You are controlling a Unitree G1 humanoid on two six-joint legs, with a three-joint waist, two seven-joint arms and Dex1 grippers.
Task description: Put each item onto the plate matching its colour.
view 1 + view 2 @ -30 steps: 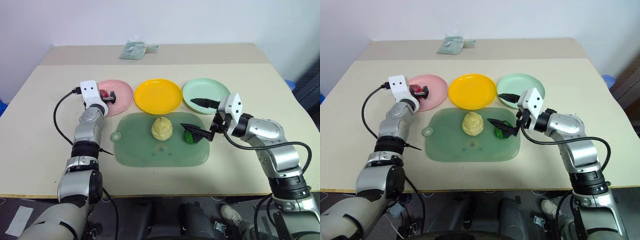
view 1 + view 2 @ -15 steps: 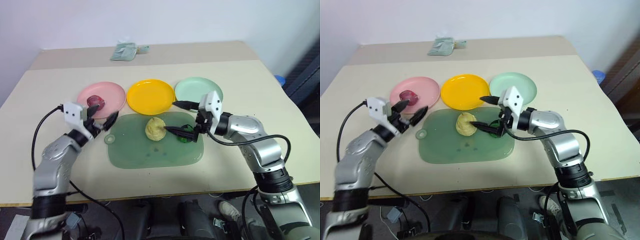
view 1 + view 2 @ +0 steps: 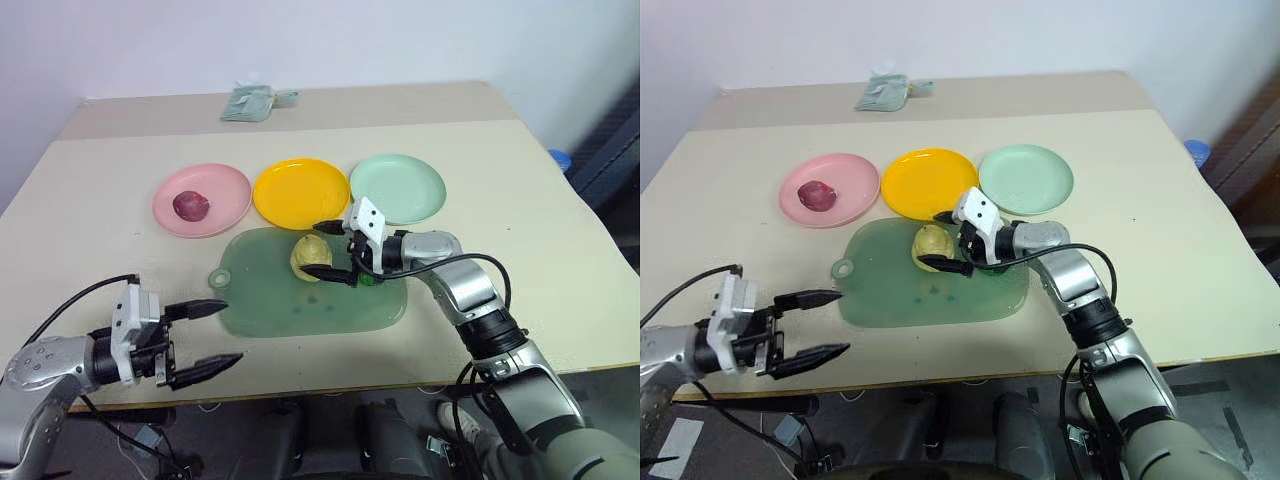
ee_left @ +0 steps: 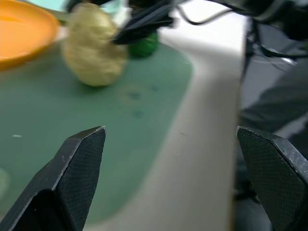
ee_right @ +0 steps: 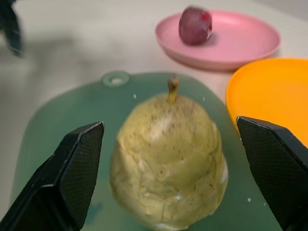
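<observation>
The dark red item lies on the pink plate. Beside it stand the bare yellow plate and mint green plate. On the mat sits the pale yellow item, stalk up. My right gripper is open, one finger on either side of it; I cannot tell if they touch it. In the right wrist view the yellow item stands between the fingers. The green item peeks out behind that hand. Near the table's front edge, left of the mat, my left gripper is open and holds nothing.
A translucent green mat lies in front of the plates. A folded pale green packet rests at the table's far edge. A black cable trails from my left wrist over the front edge.
My left gripper has drawn back from the pink plate to the near edge, leaving the red item there. My right gripper has slid left from the green item to straddle the yellow one.
</observation>
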